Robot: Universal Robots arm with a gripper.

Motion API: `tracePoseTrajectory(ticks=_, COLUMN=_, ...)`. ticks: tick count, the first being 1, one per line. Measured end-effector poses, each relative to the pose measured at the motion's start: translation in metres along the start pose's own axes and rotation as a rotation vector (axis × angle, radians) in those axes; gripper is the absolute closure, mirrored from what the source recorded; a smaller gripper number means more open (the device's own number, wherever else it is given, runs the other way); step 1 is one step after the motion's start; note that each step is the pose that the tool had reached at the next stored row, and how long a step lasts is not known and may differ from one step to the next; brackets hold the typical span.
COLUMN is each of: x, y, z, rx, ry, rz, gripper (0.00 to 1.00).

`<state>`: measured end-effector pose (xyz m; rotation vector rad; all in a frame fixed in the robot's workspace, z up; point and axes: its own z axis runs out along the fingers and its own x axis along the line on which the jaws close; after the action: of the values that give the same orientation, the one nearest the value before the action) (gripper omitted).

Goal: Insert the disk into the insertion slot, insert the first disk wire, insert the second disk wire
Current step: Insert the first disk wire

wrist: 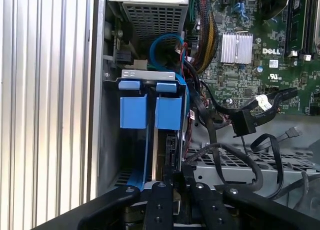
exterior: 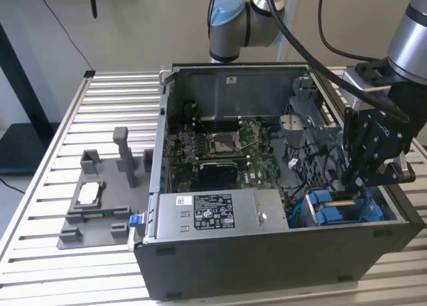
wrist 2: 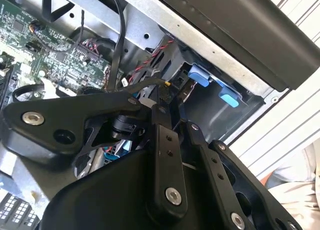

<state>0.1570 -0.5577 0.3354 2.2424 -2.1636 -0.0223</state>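
Note:
The disk stands edge-on inside the insertion slot, with its blue carrier tabs at the cage mouth. In the exterior view the same blue tabs sit in the case's near corner at the exterior view's right. My gripper hangs just above them. Both wrist views show its black fingers drawn together at the disk's end, and my gripper is shut on a black disk wire. The plug itself is hidden between the fingers. A second black wire with a loose connector lies over the motherboard beside the cage.
The open dark case lies on a slatted metal table. A silver box with a white sticker fills the case's front, with the motherboard behind it. A grey fixture stands outside, at the exterior view's left. Cables crowd around the cage.

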Motion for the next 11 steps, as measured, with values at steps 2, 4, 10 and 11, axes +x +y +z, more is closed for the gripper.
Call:
tracePoseTrajectory(ticks=2, x=0.0002, y=-0.0001, z=0.0011, rx=0.0000, ry=0.0005, rz=0.000, gripper=0.81)
tracePoseTrajectory(ticks=4, x=0.0002, y=-0.0001, z=0.0011, rx=0.0000, ry=0.0006, rz=0.000, gripper=0.81)
tracePoseTrajectory(ticks=10, x=0.0002, y=-0.0001, z=0.0018, rx=-0.0001, ry=-0.0004, rz=0.000, gripper=0.79)
tracePoseTrajectory(ticks=11, x=0.0001, y=-0.0001, z=0.0016, rx=-0.0001, ry=-0.0001, rz=0.000, gripper=0.73)
